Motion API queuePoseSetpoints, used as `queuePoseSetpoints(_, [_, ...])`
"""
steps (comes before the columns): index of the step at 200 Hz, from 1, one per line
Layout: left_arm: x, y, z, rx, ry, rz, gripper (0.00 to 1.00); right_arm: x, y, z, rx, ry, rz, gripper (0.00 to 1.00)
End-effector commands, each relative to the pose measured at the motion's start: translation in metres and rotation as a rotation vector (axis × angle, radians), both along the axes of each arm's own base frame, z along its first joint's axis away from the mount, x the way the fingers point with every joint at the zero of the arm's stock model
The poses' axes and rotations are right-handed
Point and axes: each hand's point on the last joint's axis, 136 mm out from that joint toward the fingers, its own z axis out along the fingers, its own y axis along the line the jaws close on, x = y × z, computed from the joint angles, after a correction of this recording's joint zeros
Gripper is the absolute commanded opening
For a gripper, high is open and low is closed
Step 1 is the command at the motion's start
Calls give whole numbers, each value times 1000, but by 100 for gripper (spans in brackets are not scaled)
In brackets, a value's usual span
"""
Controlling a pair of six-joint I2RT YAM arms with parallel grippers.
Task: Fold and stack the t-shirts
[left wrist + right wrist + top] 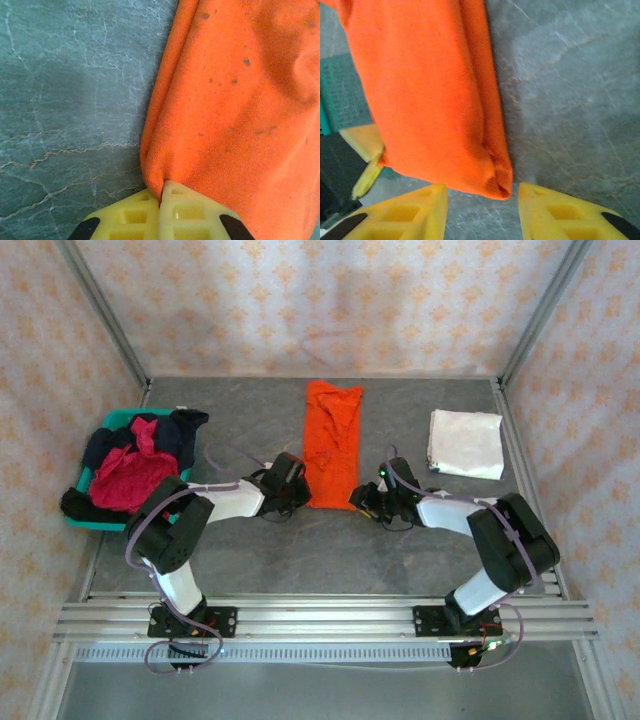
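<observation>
The bright orange t-shirt [332, 440] lies as a long narrow strip in the middle of the table, one end toward me. My left gripper [297, 490] is at its near left corner, and in the left wrist view the yellow jaws [162, 194] are shut on the orange cloth [235, 110]. At the near right corner is my right gripper [362, 498], which stands open. That corner of the cloth [500, 182] lies just ahead of the gap between its fingertips [482, 192]. A folded white t-shirt [466, 443] rests at the right.
A teal basket [80, 520] at the left edge holds a crimson-pink shirt [128, 480] and a dark navy one [175, 430]. Metal frame posts and patterned walls enclose the grey table [300, 550]. The left gripper's yellow finger [366, 142] shows beside the orange cloth.
</observation>
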Motion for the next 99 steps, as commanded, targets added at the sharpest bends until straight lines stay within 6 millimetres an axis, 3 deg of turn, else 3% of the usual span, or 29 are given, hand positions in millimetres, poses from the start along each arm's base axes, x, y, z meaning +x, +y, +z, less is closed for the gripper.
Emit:
queuePoseSetpoints(1, [-10,7,-4,45,23,6,0,2,7,-2,26,-3,10,38])
queuePoseSetpoints(61, [-11,7,-5,47,25,7,0,11,15,-5,30,-1,32,21])
queuePoseSetpoints(99, [-11,8,-4,53,25,3,0,12,16,-2,39,-8,25,0])
